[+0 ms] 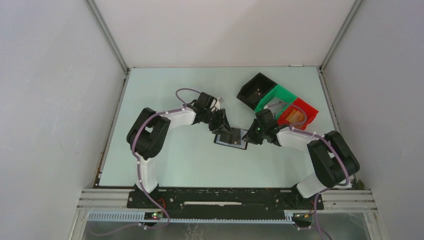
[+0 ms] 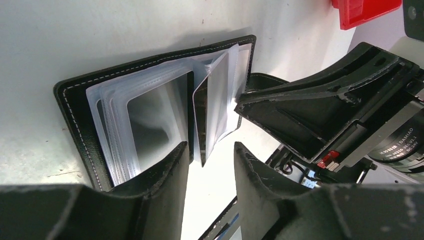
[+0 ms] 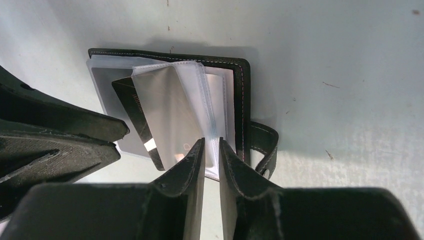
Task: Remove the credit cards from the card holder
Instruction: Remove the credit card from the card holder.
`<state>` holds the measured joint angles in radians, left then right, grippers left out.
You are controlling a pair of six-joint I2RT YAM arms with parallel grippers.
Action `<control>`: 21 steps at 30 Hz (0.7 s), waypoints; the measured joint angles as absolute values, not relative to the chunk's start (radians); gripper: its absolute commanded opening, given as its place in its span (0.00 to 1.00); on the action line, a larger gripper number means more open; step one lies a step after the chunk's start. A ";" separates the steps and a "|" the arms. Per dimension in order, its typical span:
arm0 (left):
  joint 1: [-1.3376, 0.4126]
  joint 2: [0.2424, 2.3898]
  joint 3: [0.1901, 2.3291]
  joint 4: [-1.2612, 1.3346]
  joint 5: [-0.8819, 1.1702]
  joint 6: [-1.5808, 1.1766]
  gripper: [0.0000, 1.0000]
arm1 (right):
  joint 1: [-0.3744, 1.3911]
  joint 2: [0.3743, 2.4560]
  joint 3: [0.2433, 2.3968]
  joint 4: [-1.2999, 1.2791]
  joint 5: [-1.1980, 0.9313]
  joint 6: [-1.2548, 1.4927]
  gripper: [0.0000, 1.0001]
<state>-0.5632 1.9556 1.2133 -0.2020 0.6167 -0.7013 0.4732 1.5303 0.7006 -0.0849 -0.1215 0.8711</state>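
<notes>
Left wrist shows card holder [image 2: 150, 95] open, clear sleeves [image 2: 220, 95] fanned.

The card holder [image 1: 231, 137] lies open and flat on the table just below the centre of the top view. It is black with pale stitching round its edge. Its clear plastic sleeves [image 2: 150, 115] are fanned out, and some stand up from the spine. The closure tab [image 3: 262, 145] curls out from its right edge in the right wrist view. One dark credit card [image 3: 137, 117] with faint lettering sits tilted in a raised sleeve, its lower corner past the holder's edge.
</notes>
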 measured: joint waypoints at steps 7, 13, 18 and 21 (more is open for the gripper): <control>-0.566 1.956 1.189 -0.176 0.603 -0.719 0.42 | 0.474 1.563 0.701 -0.059 -0.149 0.881 0.24; -0.566 1.956 1.174 -0.155 0.601 -0.735 0.39 | 0.474 1.564 0.702 -0.056 -0.156 0.881 0.24; -0.566 1.956 1.172 -0.137 0.601 -0.745 0.34 | 0.474 1.573 0.703 -0.048 -0.165 0.881 0.24; -0.566 1.956 1.170 -0.131 0.601 -0.750 0.32 | 0.477 1.576 0.706 -0.046 -0.167 0.884 0.24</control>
